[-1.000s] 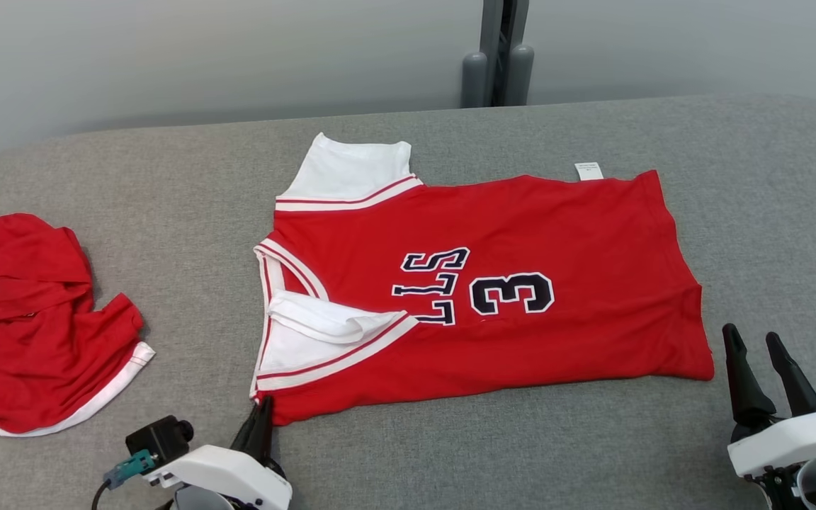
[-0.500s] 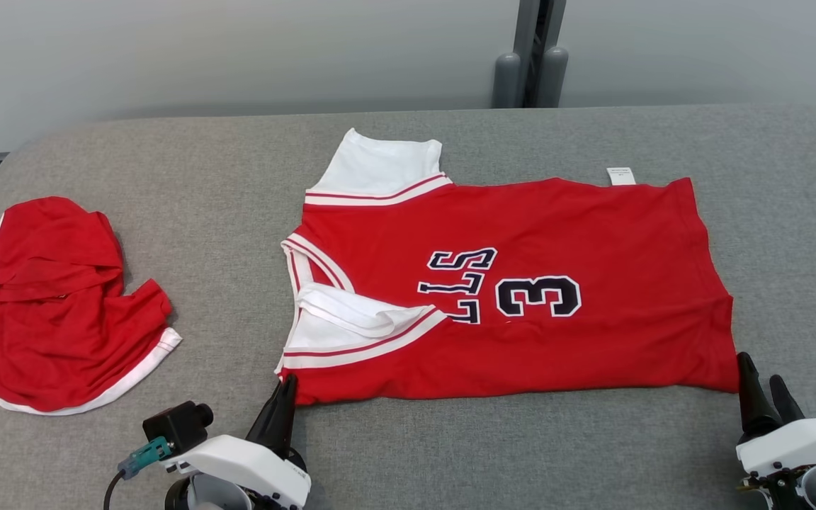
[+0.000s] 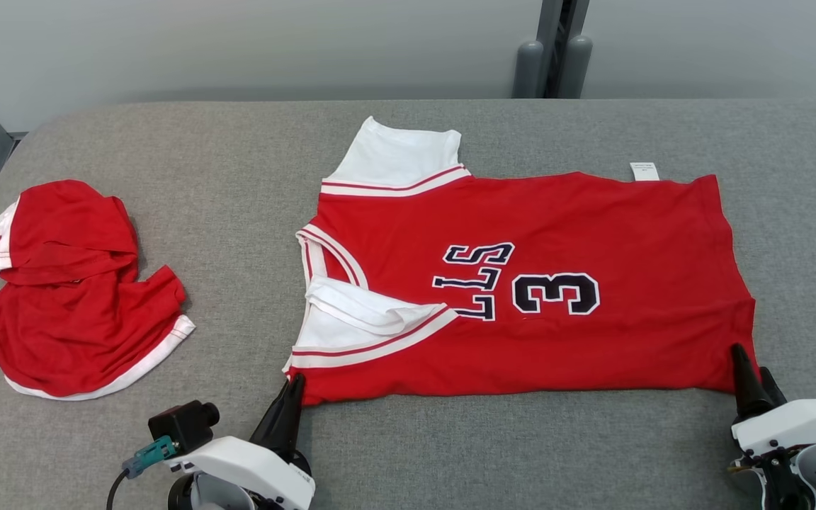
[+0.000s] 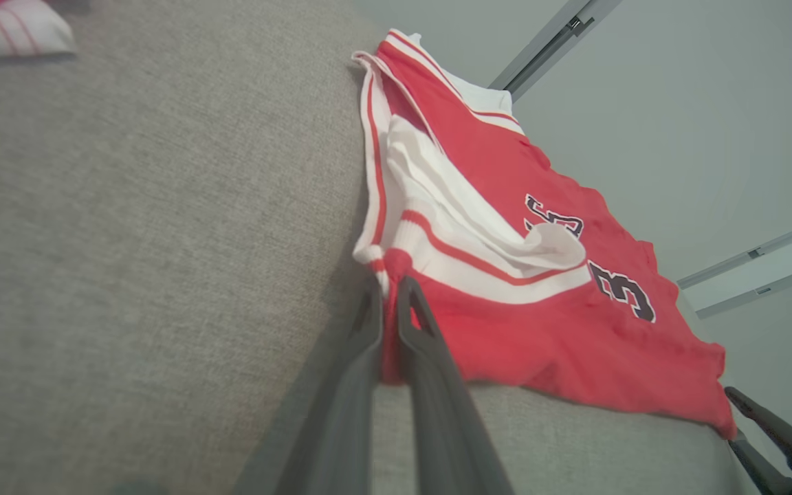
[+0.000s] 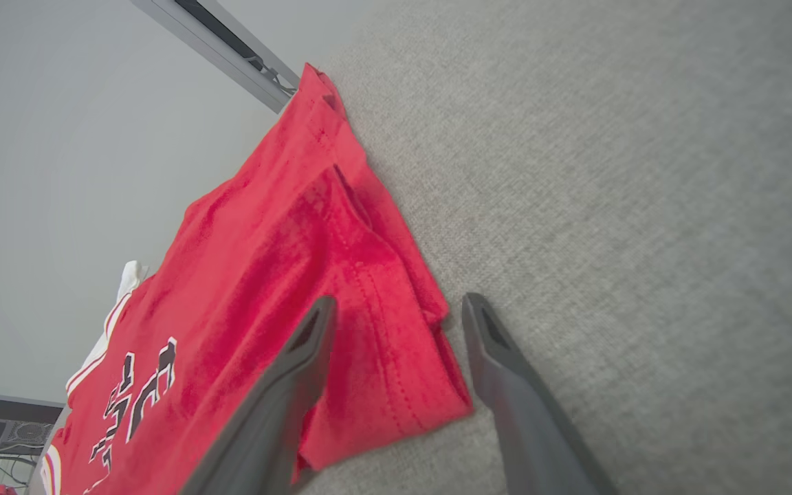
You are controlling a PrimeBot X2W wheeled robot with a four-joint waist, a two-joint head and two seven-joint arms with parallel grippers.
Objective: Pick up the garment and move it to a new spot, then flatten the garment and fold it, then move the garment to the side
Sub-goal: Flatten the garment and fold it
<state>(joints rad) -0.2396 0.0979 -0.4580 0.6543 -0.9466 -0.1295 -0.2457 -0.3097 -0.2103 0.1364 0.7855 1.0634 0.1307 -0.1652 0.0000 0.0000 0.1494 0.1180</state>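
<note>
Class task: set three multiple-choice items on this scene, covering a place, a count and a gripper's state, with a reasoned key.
1. Where is the bunched red garment?
A. Left of the spread jersey
B. On it
C. Right of it

2. How many red garments lie on the table?
A. One
B. Two
C. Three

3. The right gripper is:
A. Shut on the bunched garment
B. Shut, clear of all cloth
C. Open, straddling the jersey's near corner

1 A: it lies apart at the head view's left.
2 B: jersey plus bunched one.
3 C: the right wrist view shows its fingers apart, corner between.
</note>
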